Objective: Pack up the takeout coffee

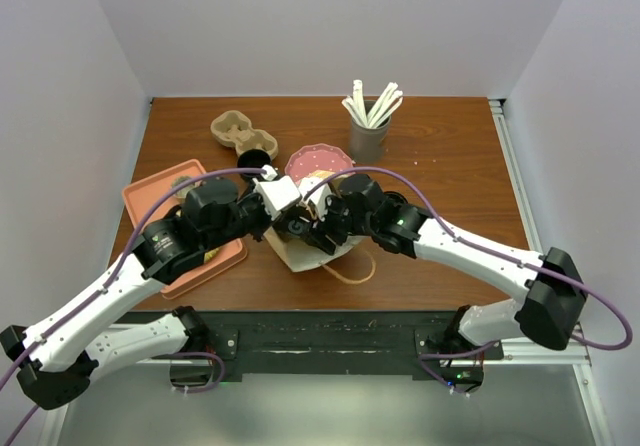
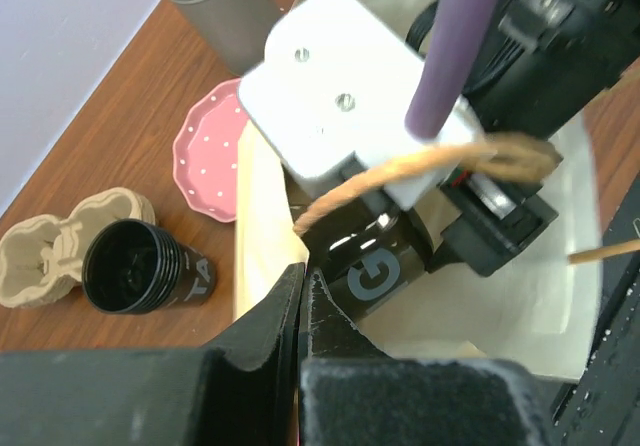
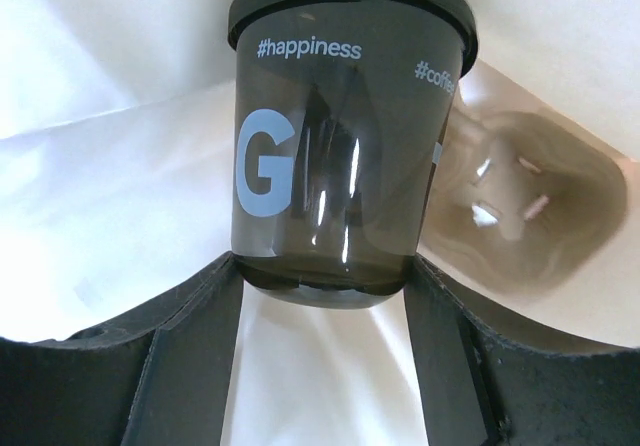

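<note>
The right gripper (image 3: 322, 291) is clamping the low end of a smoky dark coffee cup (image 3: 340, 156). Its jaws are standing about the width of the cup's base apart, one finger pressing each side. The cup is hanging inside the white paper bag (image 3: 120, 196) at the middle of the table, its long axis running from 6 to 12 o'clock in the right wrist view, black lid at the far end. A moulded pulp carrier (image 3: 520, 206) is lying in the bag with an open well at about 3 o'clock from the cup, close beside it but not yet touching. Seating the cup is therefore likely calling for a short shift that way, and the right arm, already holding it, is the one placed to do so. The left gripper (image 2: 303, 301) is pinching the bag's rim, jaws closed flat on the paper, seemingly propping the mouth open. On the cup a large pale "G" is showing, with "#happiness" above it and a cut-off "#coffe" round the side. A second black cup (image 2: 140, 266), lidless and lettered "TA", is standing upright outside the bag at roughly 11 o'clock in the overhead view, beside another carrier (image 2: 45, 256).
</note>
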Tool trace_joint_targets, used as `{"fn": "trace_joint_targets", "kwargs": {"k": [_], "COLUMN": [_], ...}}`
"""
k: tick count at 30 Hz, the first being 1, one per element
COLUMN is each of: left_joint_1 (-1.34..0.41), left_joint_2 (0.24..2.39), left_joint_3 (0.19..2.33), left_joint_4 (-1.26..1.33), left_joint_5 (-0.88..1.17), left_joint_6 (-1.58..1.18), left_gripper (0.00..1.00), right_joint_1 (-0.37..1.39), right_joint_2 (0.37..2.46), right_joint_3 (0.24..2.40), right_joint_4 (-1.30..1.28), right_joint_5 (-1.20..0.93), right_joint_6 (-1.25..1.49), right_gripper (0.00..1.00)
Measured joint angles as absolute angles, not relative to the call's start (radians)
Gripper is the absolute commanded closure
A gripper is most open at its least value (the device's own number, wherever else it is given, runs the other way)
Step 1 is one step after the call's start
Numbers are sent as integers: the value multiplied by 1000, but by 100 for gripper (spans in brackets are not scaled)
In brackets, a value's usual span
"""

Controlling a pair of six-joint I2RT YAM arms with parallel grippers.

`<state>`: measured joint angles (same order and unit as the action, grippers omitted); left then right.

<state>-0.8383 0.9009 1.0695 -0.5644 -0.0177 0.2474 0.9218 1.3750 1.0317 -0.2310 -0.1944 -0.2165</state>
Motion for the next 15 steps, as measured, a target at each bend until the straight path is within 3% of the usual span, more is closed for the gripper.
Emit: {"fn": "trace_joint_targets", "kwargs": {"k": [15], "left_joint_1": [-843], "left_joint_2": [960], "left_joint_3": [1115], "left_joint_4": [-602], "left_joint_5": [-47], "left_joint_6": [228], "left_gripper": [100], "right_joint_1": [923], "right_joint_2": [1220], "right_joint_3": [1150], "right_joint_4": [-524], "right_joint_5": [-152], "right_joint_6": [-152], "right_gripper": [53]}}
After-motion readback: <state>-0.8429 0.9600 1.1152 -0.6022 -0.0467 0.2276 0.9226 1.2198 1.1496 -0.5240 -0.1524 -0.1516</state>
